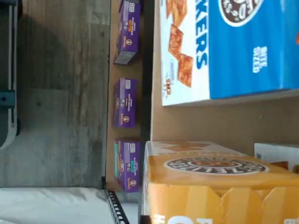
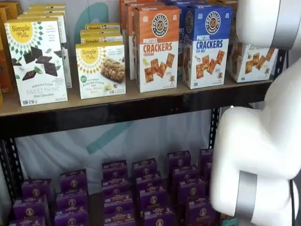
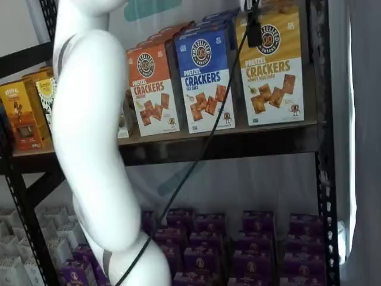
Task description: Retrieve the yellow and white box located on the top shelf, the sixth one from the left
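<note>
The yellow and white box [image 3: 272, 72] stands upright at the right end of the top shelf [image 3: 238, 136], beside the blue cracker box [image 3: 205, 77]. In a shelf view only its lower white part [image 2: 251, 63] shows behind the white arm. The wrist view shows its yellow top [image 1: 215, 182] close up, with the blue box [image 1: 243, 46] beside it. A black part of my gripper [image 3: 254, 27] hangs from the top edge with a cable, in front of the box's upper left corner. Only one dark piece shows, so no gap can be judged.
An orange cracker box [image 2: 158, 52] and white Simple Mills boxes [image 2: 37, 61] stand further left on the top shelf [image 2: 141, 101]. Several purple boxes [image 2: 141, 188] fill the lower shelf. My white arm [image 2: 256, 150] covers the right side. A black upright [image 3: 321, 149] stands right of the yellow box.
</note>
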Controlling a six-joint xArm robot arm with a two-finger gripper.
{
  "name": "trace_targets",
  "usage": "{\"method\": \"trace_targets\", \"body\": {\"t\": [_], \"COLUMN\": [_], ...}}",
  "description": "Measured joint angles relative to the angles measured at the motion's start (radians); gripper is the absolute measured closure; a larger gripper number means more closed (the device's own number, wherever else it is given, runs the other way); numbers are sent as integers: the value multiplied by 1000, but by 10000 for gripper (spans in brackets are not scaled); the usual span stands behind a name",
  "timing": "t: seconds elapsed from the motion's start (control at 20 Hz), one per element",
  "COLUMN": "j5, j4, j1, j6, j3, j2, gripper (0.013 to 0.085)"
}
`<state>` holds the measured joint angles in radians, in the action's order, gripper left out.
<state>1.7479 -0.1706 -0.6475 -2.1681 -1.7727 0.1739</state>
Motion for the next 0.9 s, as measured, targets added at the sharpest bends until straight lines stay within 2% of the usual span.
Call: {"method": "trace_targets", "body": {"t": [0.6, 0.9], "j5": [94, 110], "j4": [-2, 12], "j1": [-85, -99], "j6": [-73, -90], "j3": [62, 148], "j2": [108, 192], "gripper": [370, 370]}}
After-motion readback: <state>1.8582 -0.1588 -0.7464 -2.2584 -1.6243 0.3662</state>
